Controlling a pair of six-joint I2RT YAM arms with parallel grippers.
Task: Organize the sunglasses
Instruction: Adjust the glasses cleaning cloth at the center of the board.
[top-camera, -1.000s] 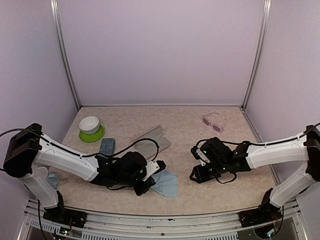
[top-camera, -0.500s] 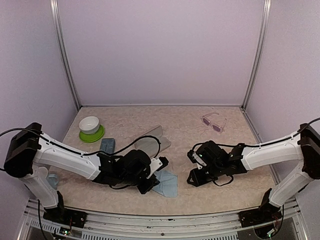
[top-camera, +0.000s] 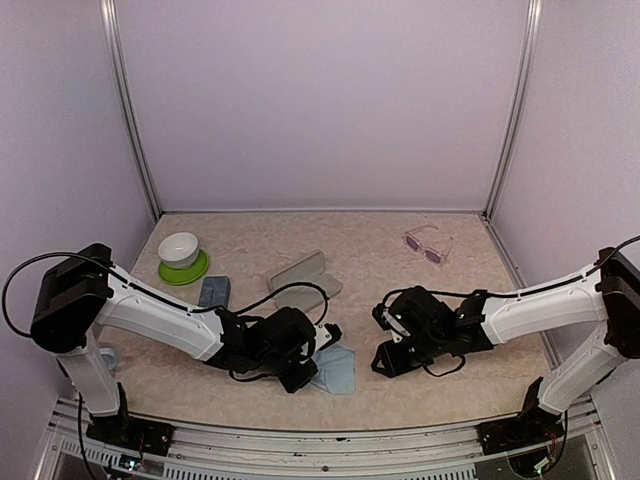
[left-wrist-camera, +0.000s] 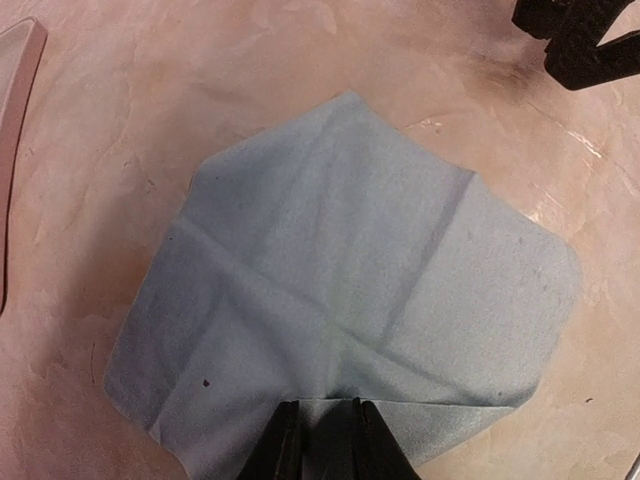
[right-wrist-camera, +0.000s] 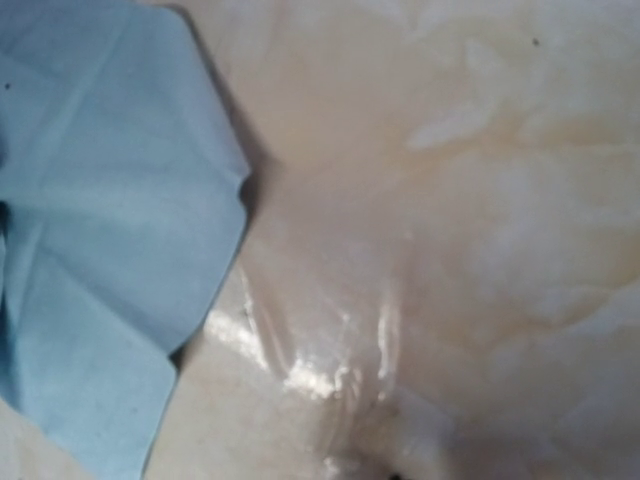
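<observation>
"One pair of sunglasses is all I can find: pale clear frame, purplish-pink lenses. It lies on the table at the far right near the back wall, well apart from both arms. Where are the cases?"

"Left of centre. A pale translucent case lies open just beyond the left arm — whether anything sits in it I cannot tell. Near it on the left is an oblong blue-grey case. Farther back on the left a white bowl stands on a green plate; its inside shows only white."

"And the grippers?"

"The left gripper is low at the front. Its fingers are closing on the near edge of a light-blue cloth, which is spread flat on the table with its creases running towards the fingers. The right gripper hangs close over the table just right of that cloth, clear of it. Its jaws — I cannot tell whether they stand apart or closed."
</observation>
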